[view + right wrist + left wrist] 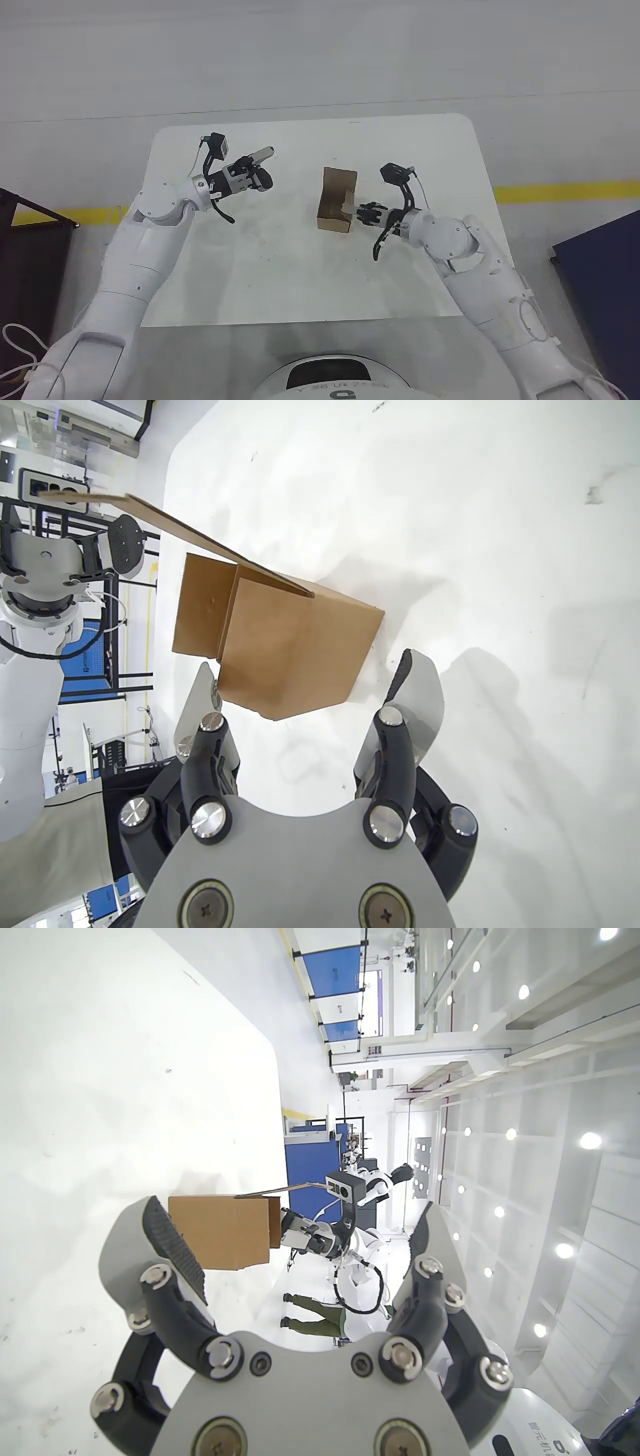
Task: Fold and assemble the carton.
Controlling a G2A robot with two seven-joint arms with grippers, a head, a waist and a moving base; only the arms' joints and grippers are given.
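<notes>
Brown cardboard carton [337, 199] sits just beside the spread-fingered right hand [306, 667].

Brown carton [336, 199] mid-table, partly erected (flaps open, one raised), resting on side.

This is a robot test hall, more industrial lab than home or office. The white table [280, 270] stands on a wide, pale grey floor [300, 60], and a yellow line [570, 190] taped to that floor runs out from both sides of the table. Beyond the table's far edge stand blue partition screens [335, 973] and another white robot [375, 1180]. High above the table, rows of round lights [590, 1140] dot a white panelled ceiling. A black metal frame [30, 250] stands on the floor just off the table.
</notes>
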